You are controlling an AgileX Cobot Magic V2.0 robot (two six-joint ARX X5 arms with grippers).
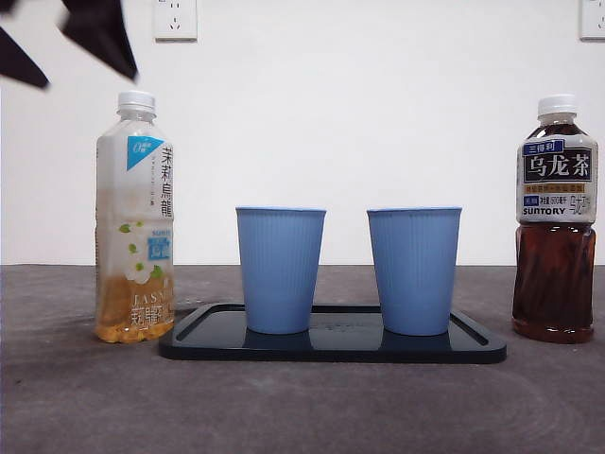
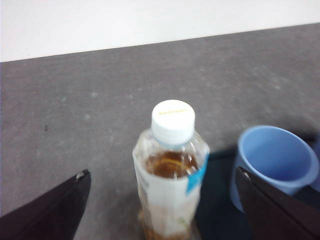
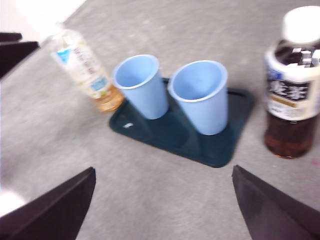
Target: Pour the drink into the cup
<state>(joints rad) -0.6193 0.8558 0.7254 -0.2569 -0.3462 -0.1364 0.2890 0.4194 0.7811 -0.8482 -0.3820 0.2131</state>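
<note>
A pale tea bottle [image 1: 135,218] with a white cap and a little amber drink stands left of a dark tray [image 1: 473,340]. Two empty blue cups [image 1: 280,270] [image 1: 414,270] stand on the tray. A dark oolong tea bottle [image 1: 556,218], capped, stands to the right of the tray. My left gripper [image 2: 162,172] hangs open above the pale bottle [image 2: 172,170], both jaws up and to the left of its cap and not touching it; in the front view it shows as black tips [image 1: 90,76] at the top left. My right gripper [image 3: 163,169] is open, high over the table in front of the tray [image 3: 220,150].
Grey tabletop runs all around the tray. A white wall with sockets [image 1: 175,19] stands behind. In the left wrist view, the nearer blue cup [image 2: 277,160] sits close beside the pale bottle.
</note>
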